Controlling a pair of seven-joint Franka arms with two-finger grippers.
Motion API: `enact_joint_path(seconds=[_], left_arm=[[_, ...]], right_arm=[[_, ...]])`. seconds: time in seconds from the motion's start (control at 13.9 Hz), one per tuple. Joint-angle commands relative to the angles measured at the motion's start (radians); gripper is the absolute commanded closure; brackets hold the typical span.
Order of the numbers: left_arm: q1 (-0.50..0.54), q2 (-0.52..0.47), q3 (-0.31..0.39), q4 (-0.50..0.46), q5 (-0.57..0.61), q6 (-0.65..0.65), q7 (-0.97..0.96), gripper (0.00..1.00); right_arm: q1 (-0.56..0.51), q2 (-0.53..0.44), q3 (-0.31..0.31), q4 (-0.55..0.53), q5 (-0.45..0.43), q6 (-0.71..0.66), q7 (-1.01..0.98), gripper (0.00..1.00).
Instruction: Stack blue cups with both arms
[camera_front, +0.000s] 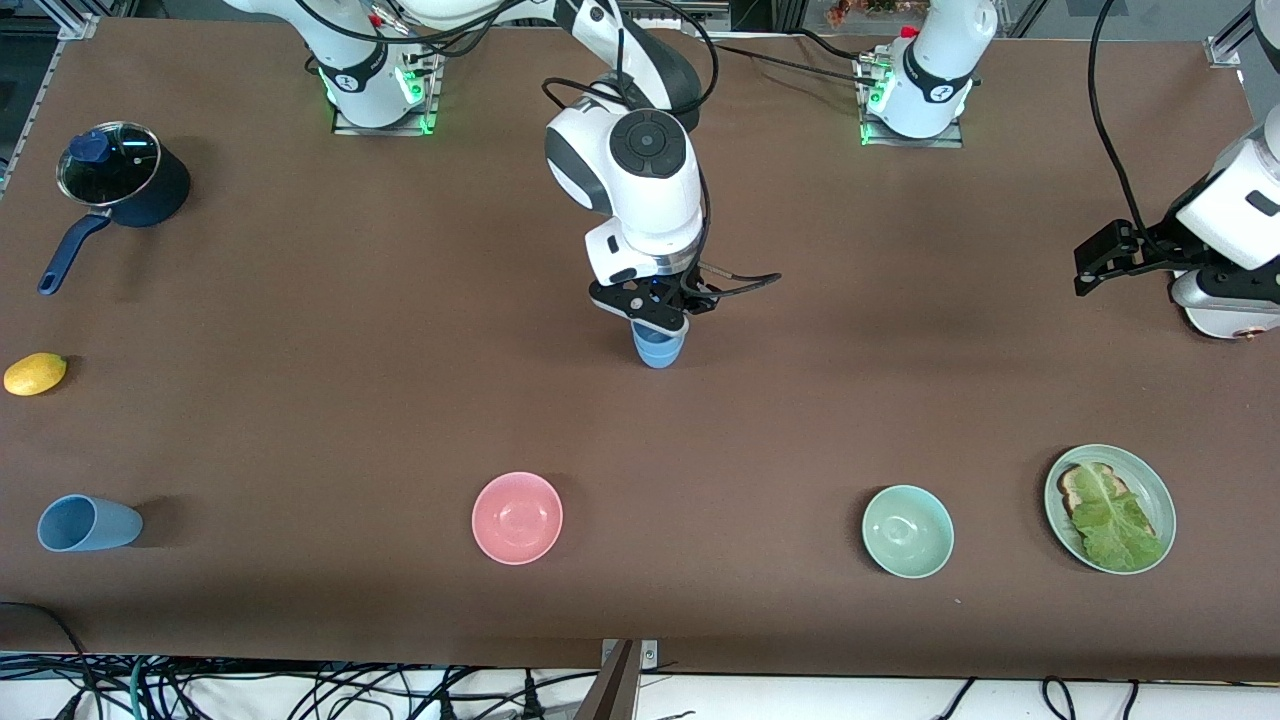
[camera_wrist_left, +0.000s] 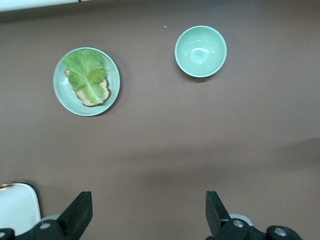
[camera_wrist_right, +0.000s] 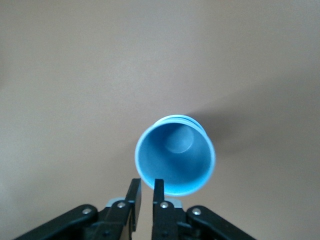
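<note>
Brown tabletop, frame centre: my right gripper (camera_front: 655, 322) pinched the stacked blue cups (camera_front: 658, 347) rim, barely parted—best released straight upward; left gripper (camera_wrist_left: 147, 212) waited wide open, empty.

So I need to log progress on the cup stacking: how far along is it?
Done: a stack of blue cups stands mid-table; a second rim shows in the right wrist view. In hand: the right gripper sits at its rim, fingers nearly together. Left: one blue cup on its side at the front view's left. The left gripper waits, open.
</note>
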Motion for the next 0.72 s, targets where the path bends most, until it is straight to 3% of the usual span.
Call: enact_joint_path(seconds=[0.0,0.29,0.65], left_arm=[[-0.02,-0.012,0.011,-0.002,0.024,0.021,-0.008,0.0],[-0.015,-0.012,0.011,-0.009,-0.002,0.019,-0.014,0.0],[-0.018,-0.003,0.013,-0.008,0.002,0.018,-0.017,0.0]], right_arm=[[0.004,-0.011,-0.006,-0.01,-0.014,0.012,0.007,0.62],[-0.025,-0.056,-0.006,-0.02,-0.015,-0.007,-0.004,0.33],[-0.106,-0.213,-0.003,-0.154,-0.004,-0.065,-0.144,0.03]])
